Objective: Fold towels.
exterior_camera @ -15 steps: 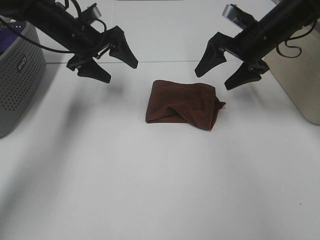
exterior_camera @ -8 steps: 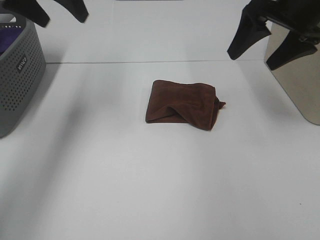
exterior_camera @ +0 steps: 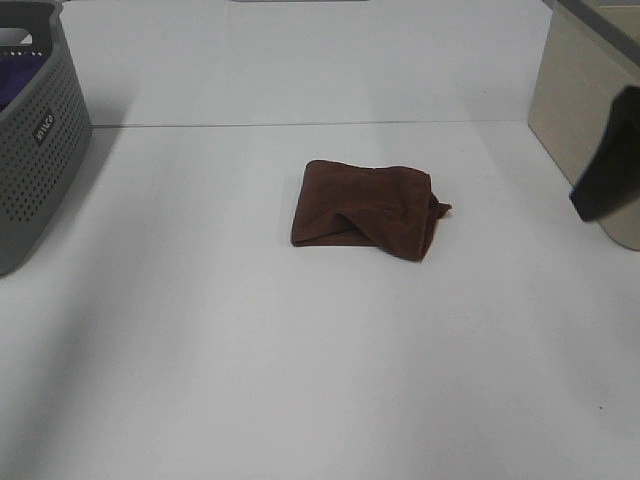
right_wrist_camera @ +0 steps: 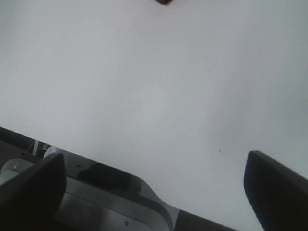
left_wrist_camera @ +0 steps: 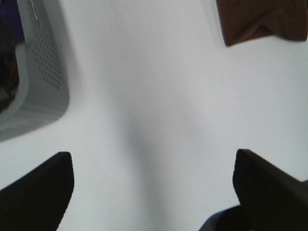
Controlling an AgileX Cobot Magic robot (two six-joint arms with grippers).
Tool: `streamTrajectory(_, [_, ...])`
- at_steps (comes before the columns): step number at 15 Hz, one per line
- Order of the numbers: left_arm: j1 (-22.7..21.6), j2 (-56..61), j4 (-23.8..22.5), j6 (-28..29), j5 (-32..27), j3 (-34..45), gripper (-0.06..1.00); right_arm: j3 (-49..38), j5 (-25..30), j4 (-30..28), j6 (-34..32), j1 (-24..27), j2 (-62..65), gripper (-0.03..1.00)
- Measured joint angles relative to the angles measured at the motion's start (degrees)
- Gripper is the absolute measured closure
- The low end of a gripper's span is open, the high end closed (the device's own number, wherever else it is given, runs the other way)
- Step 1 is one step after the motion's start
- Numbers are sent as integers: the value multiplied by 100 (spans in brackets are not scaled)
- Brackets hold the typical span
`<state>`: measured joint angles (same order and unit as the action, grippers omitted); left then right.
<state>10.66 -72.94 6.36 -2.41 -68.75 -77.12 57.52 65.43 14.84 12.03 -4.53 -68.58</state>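
The dark reddish-brown towel (exterior_camera: pixel 365 210) lies folded and a little rumpled in the middle of the white table; no gripper touches it. The left wrist view shows one corner of it (left_wrist_camera: pixel 262 19); the right wrist view shows only a sliver (right_wrist_camera: pixel 164 2). My left gripper (left_wrist_camera: pixel 153 156) is open and empty, high over the table between the towel and the basket, and is out of the exterior view. My right gripper (right_wrist_camera: pixel 155 158) is open and empty over bare table; only one dark finger (exterior_camera: pixel 608 155) shows at the exterior view's right edge.
A grey perforated basket (exterior_camera: pixel 45 140) with purple fabric (exterior_camera: pixel 15 80) inside stands at the left and also shows in the left wrist view (left_wrist_camera: pixel 45 67). A beige box (exterior_camera: pixel 580 100) stands at the right. The table's front edge and a metal base (right_wrist_camera: pixel 101 192) show in the right wrist view.
Both arms have pulled up and outward from the towel. The left has left the exterior view and the right is at its right edge. The towel has not moved.
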Motion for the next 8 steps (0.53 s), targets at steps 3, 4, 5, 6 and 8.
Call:
streamTrajectory(3, [0, 1329, -6, 23, 321, 1725, 11, -1014, -11, -246, -132, 0, 1003, 1])
streamTrajectory(4, [0, 1845, -6, 23, 447, 2320, 11, -1392, -6, -269, -138, 0, 1427, 1])
streamTrajectory(5, [0, 2412, -6, 23, 527, 2865, 11, -1748, 0, -286, -143, 0, 1862, 1])
streamTrajectory(6, [0, 2974, -6, 17, 573, 3403, 11, -2103, 6, -309, -143, 0, 2355, 1])
streamTrajectory(8, [0, 3976, -11, -63, 573, 4188, 11, -2578, 17, -338, -143, 0, 3300, 1])
